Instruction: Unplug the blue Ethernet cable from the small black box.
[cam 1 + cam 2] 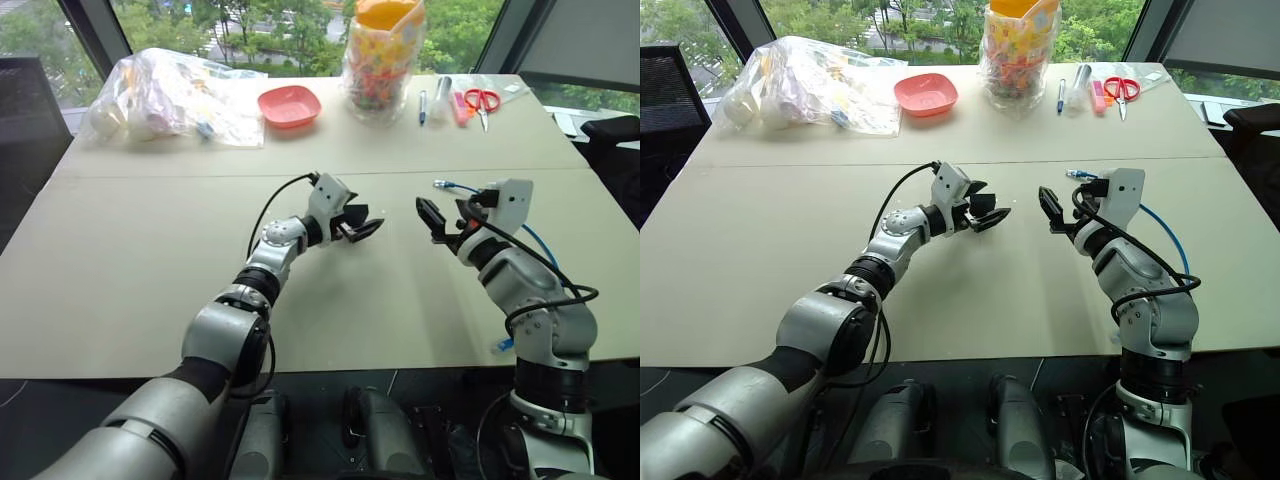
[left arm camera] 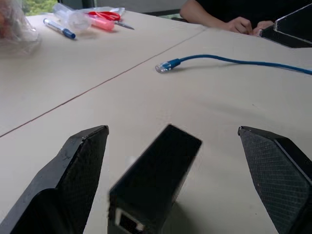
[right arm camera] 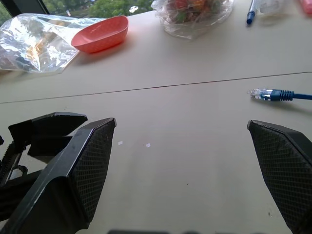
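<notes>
Spreading both pairs of fingers wide, I grip nothing. The small black box (image 2: 155, 180) sits loose between my left gripper (image 2: 180, 180)'s fingers, port empty. The blue Ethernet cable (image 2: 234, 61) lies unplugged on the table (image 1: 150, 260), its plug beyond my right gripper (image 3: 180, 170)'s fingertips.

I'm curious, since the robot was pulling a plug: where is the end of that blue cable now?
The blue Ethernet cable lies loose on the table, its clear plug free, on the robot's right just beyond the right gripper, apart from the small black box.
</notes>
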{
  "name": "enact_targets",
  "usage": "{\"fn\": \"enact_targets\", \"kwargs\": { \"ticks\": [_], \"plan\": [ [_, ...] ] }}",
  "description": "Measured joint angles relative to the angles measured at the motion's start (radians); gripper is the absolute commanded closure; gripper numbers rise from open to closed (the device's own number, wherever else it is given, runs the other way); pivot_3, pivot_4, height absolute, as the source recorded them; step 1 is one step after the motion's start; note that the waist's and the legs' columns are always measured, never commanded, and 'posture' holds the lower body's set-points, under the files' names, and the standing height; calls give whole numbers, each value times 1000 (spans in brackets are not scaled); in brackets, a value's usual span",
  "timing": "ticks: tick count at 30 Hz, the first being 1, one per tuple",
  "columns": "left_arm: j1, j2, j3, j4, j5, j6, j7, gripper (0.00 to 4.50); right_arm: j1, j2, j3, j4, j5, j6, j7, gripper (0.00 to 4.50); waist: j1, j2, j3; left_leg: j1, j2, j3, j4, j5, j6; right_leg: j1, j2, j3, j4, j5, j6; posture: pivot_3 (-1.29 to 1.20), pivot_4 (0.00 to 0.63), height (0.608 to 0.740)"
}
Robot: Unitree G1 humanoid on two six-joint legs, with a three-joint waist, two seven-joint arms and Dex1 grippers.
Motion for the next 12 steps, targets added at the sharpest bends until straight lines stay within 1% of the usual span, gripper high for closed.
{"fn": "enact_targets", "kwargs": {
  "ticks": [2,4,6,9,12],
  "plan": [
    [61,60,12,-171,-60,126,-85,69,15,-16,0,0,1,-2,21,0,-7,0,0,0,1,0,-1,0,0,0,0,0,0,0,0,0,150,740],
    [114,110,25,-309,-103,232,-120,69,27,-27,-2,-1,7,-3,39,0,-13,0,0,0,1,0,-1,0,0,0,1,0,0,0,0,0,150,740],
    [211,183,27,-534,-146,373,-142,69,42,-46,0,-10,19,-3,80,0,-21,0,0,0,1,0,-1,0,0,0,1,1,1,0,-1,0,150,740],
    [338,293,38,-787,-185,547,-126,69,61,-79,3,-19,37,-2,139,0,-18,0,0,1,1,0,0,0,0,0,1,1,1,0,0,0,150,740],
    [436,354,58,-957,-223,678,-78,69,81,-112,23,-49,66,7,208,0,-12,1,0,2,1,0,1,0,0,1,0,1,1,0,-1,0,150,740]
  ]
}}
